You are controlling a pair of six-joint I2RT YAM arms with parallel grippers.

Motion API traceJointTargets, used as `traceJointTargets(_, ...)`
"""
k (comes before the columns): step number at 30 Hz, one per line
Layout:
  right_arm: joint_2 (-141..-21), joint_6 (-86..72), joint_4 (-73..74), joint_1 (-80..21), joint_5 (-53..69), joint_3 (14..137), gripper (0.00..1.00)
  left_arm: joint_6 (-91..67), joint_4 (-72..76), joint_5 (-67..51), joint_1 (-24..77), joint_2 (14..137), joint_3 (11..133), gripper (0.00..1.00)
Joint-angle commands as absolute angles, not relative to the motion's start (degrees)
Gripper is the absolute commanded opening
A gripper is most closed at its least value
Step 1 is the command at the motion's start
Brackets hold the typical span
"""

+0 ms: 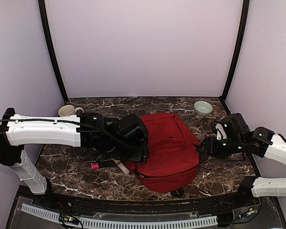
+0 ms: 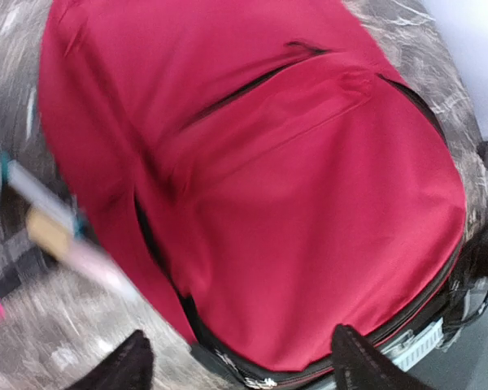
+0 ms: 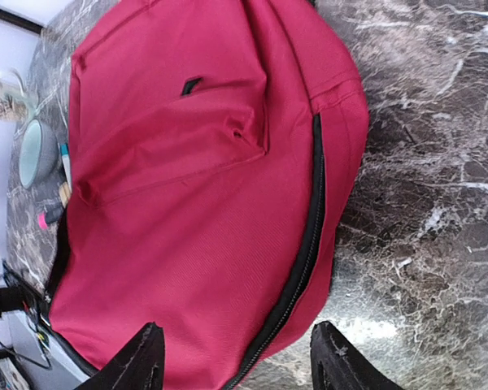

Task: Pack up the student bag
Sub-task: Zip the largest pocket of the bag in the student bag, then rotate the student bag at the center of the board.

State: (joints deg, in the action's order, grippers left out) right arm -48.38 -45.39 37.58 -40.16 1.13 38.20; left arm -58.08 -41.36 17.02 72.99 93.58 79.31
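The student bag [image 1: 169, 150] is a dark-red backpack lying flat in the middle of the marble table, zippers shut; it fills the left wrist view [image 2: 293, 203] and the right wrist view [image 3: 195, 211]. My left gripper [image 1: 142, 153] is open and empty, hovering at the bag's left edge, its fingertips [image 2: 122, 370] spread over the near zipper corner. My right gripper [image 1: 201, 148] is open and empty at the bag's right edge, its fingertips [image 3: 138, 361] straddling the black side zipper [image 3: 305, 268]. A pink-capped marker [image 1: 100, 165] and a pale pen [image 1: 121, 167] lie left of the bag.
A beige mug [image 1: 66, 111] stands at the back left, a pale green bowl [image 1: 203, 108] at the back right. The mug [image 3: 4, 97] also shows in the right wrist view. A black strap end [image 1: 177, 193] pokes out at the near edge.
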Motion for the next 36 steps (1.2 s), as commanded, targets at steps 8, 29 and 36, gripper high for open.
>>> traceJointTargets(8,-47.22,-66.67,47.59,-40.11,3.69,41.65,0.71,-6.61,-37.58,-13.77,50.56,102.83,89.9,0.84)
traceJointTargets(29,-68.76,-59.41,31.88,-36.11,7.28,38.74,0.0,0.08,-45.03,-23.02,47.68,117.74,97.33,0.0)
traceJointTargets(36,-77.53,-41.53,33.35,-21.84,1.49,47.73,0.0,-15.42,-42.4,-18.64,54.48,118.17,96.91,0.0)
